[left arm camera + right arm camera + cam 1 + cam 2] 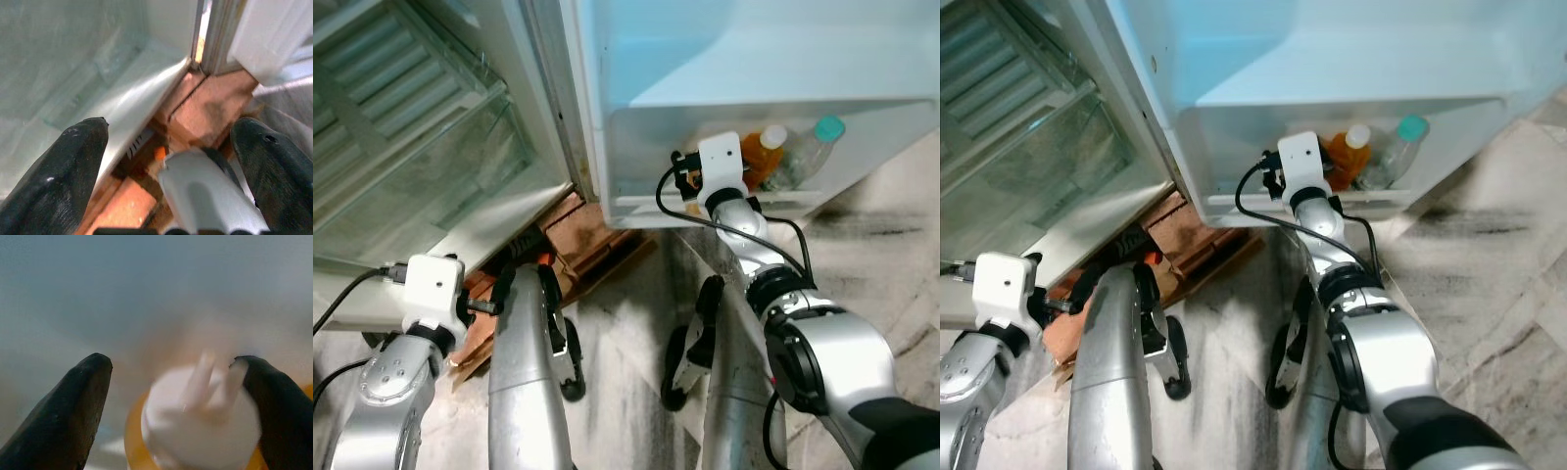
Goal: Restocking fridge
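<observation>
Standing upright in the lowest white shelf (636, 191) of the open fridge door: an orange plastic bottle with a white cap (766, 149), and touching it on the far side from the hinge, a clear plastic bottle with a teal cap (811, 147), leaning slightly outward. Showing blurred and close in the right wrist view, the orange bottle's white cap (200, 418) sitting between the two parted black fingers (68, 416).

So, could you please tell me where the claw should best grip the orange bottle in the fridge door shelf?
Probably at the neck just under its white cap, coming from above. The orange bottle stands upright in the door shelf, and a clear bottle crowds one side.
</observation>
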Motion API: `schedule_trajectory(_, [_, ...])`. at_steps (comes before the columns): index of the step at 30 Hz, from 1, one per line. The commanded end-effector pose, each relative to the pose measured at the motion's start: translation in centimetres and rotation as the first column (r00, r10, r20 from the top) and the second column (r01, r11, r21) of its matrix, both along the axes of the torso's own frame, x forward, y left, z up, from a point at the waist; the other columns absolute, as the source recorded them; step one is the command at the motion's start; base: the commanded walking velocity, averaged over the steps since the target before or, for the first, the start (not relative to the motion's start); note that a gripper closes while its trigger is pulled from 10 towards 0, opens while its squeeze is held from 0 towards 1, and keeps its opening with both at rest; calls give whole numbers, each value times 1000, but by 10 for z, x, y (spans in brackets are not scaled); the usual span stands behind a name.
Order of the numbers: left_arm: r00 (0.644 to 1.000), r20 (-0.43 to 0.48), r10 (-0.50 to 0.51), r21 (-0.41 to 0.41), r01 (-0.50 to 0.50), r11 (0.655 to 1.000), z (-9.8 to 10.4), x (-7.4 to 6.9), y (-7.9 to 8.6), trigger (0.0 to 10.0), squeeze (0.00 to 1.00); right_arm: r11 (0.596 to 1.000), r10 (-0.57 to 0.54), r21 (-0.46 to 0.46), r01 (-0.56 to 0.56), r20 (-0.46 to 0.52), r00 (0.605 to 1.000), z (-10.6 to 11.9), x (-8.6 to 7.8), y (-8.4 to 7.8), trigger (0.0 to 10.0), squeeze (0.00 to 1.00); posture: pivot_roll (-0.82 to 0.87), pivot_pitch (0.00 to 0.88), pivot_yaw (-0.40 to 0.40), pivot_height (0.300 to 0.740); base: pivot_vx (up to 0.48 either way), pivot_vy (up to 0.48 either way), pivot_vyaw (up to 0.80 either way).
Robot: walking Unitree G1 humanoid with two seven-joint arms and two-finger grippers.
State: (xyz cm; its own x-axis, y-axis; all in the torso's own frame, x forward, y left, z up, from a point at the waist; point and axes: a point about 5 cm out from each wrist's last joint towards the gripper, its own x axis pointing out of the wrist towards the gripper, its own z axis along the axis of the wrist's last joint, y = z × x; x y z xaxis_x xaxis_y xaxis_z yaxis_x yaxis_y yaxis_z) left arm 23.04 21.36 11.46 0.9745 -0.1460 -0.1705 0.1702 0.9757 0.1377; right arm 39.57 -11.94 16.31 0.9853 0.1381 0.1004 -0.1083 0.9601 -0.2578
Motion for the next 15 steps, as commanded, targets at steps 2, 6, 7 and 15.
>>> schedule_trajectory(2, [1000,-28,9,16,-9,1000,-10,-1,4,10000,0,1000,-8,21,7,39,999,8,2,-3,10000,1000,214,266,28,521,0,0,0])
schedule_trajectory(6, [1000,-7,12,24,-11,1000,-10,9,5,10000,0,1000,5,22,-7,84,996,21,5,-3,10000,1000,205,224,28,521,0,0,0])
schedule_trajectory(7, [1000,-3,12,25,-12,1000,-10,11,6,10000,0,1000,10,21,-12,94,996,24,5,-3,10000,1000,204,221,29,521,0,0,0])
schedule_trajectory(15, [999,25,26,30,-27,999,-12,23,11,10000,0,995,96,9,-98,163,982,36,3,6,10000,1000,173,163,20,521,0,0,0])
